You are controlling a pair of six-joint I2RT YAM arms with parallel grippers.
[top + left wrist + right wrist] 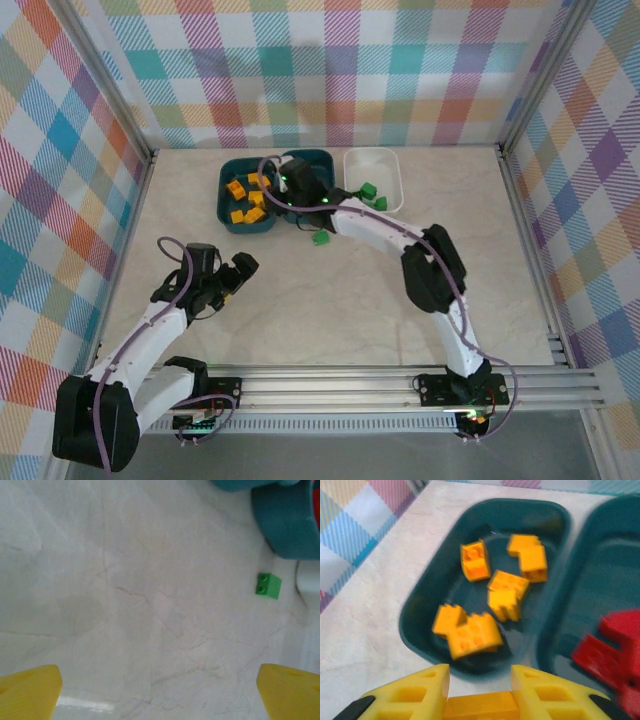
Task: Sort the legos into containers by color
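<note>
1. Orange brick (pixel 480 707) sits nearest the lens, pinched between the fingers of the right gripper (pixel 480 685), which hangs over the near rim of the orange bin (pixel 422 605).
2. That bin already holds several orange legos (pixel 507 592). The teal bin (pixel 580 570) beside it holds red legos (pixel 610 650).
3. Step in hand, as I read it: delivering this brick to the bin of its colour (release not yet made).
4. Next, the move calls for parting the fingers.
5. Left gripper (pixel 238 276) hovers over the table (pixel 125 580), jaws wide apart with nothing between them.
6. One green brick (pixel 268 585) lies loose on the table, just beside the teal bin and near the white bin (pixel 385 165), where other green ones lie. It is the only loose lego I can see, so probably the next pick.
</note>
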